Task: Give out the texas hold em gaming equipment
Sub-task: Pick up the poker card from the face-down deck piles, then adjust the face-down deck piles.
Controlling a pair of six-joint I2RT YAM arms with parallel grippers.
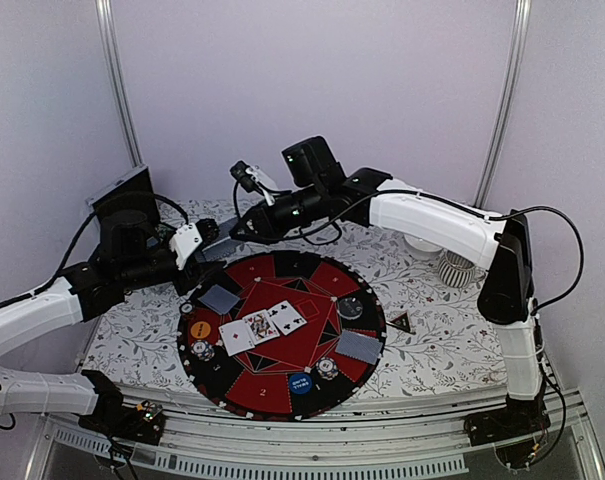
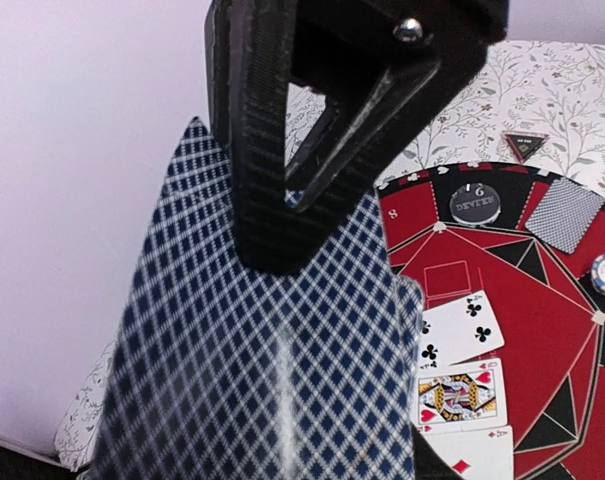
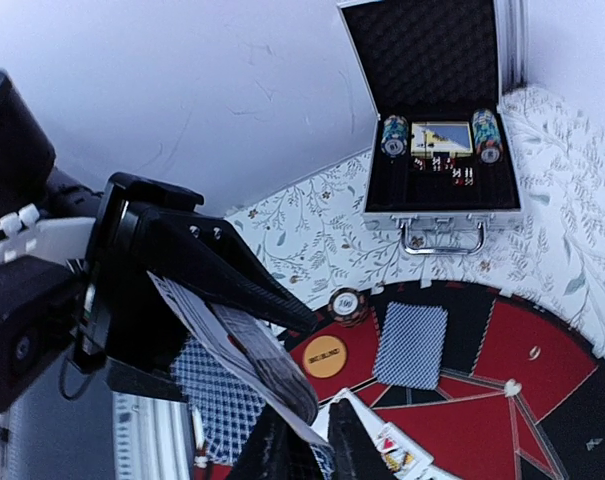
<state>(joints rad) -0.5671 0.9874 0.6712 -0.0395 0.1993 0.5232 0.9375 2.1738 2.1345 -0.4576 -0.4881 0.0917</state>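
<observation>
The deck of cards is clamped by the left gripper. The narrow right gripper is still closing at the deck's edge, with no card pinched yet. Neighbouring cards could be dragged out and spilled by friction.

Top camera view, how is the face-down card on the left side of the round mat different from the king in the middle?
The face-down card shows its blue-checked back; the king shows its white face. The face-down card lies alone near the rim; the king sits in a row between a clubs card and a diamonds card. Both lie flat on the round mat.
</observation>
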